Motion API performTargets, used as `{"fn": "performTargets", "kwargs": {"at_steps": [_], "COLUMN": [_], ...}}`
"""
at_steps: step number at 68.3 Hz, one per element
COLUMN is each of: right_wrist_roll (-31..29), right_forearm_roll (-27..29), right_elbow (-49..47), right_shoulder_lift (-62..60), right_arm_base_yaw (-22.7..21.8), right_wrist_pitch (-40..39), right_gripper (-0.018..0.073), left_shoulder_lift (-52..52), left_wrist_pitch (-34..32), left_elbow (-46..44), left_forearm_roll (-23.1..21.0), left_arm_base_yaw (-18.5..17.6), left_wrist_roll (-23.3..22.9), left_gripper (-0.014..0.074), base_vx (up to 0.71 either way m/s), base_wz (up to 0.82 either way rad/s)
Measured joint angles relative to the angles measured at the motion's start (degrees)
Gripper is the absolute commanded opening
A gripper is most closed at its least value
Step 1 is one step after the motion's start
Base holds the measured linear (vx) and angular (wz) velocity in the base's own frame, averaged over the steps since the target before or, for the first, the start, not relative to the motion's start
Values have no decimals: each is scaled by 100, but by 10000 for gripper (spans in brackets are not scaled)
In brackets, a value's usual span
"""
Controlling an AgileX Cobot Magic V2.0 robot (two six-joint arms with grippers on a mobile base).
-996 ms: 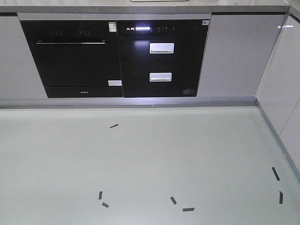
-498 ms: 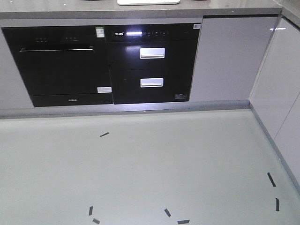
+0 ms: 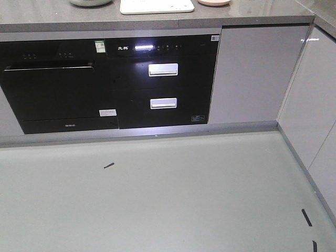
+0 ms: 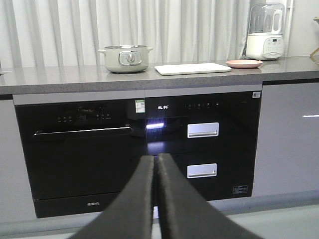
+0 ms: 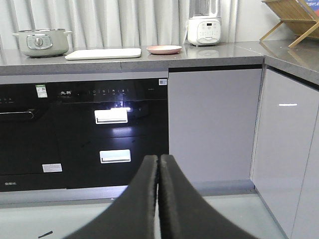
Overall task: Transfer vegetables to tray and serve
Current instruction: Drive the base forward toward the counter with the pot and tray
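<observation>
The cream-white tray (image 4: 193, 68) lies flat on the grey countertop (image 4: 60, 78), between a pale green pot (image 4: 125, 59) and a round pink plate (image 4: 243, 63). The tray also shows in the right wrist view (image 5: 103, 53) and at the top edge of the front view (image 3: 156, 6). No lettuce is in view. My left gripper (image 4: 156, 158) is shut and empty, low in front of the black oven. My right gripper (image 5: 159, 158) is shut and empty, low in front of the drawer unit. Both are far from the counter.
Black built-in oven (image 3: 52, 86) and a drawer unit with two silver handles (image 3: 163, 69) sit under the counter. Grey cabinets (image 3: 249, 73) run to the right and turn the corner. A white blender (image 5: 204, 22) and wooden rack (image 5: 291, 17) stand on the counter. Tape marks (image 3: 109, 165) lie on the floor.
The front view has moved closer to the cabinets: the oven and drawers have shifted down and left in frame, and the countertop with pot, tray and plate has come into view.
</observation>
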Motion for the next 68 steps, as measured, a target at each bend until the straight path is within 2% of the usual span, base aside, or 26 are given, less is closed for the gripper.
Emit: {"fn": "performTargets", "kwargs": {"at_steps": [68], "right_wrist_roll": [0], "right_forearm_roll": [0], "right_elbow": [0], "right_shoulder_lift": [0], "right_arm_base_yaw": [0], "right_wrist_pitch": [0], "right_gripper": [-6], "left_shoulder_lift": [0], "left_wrist_pitch": [0], "left_elbow": [0], "left_forearm_roll": [0], "left_arm_base_yaw": [0], "left_wrist_roll": [0], "left_gripper": [-7], "base_vx": [20], "base_wz": [0]}}
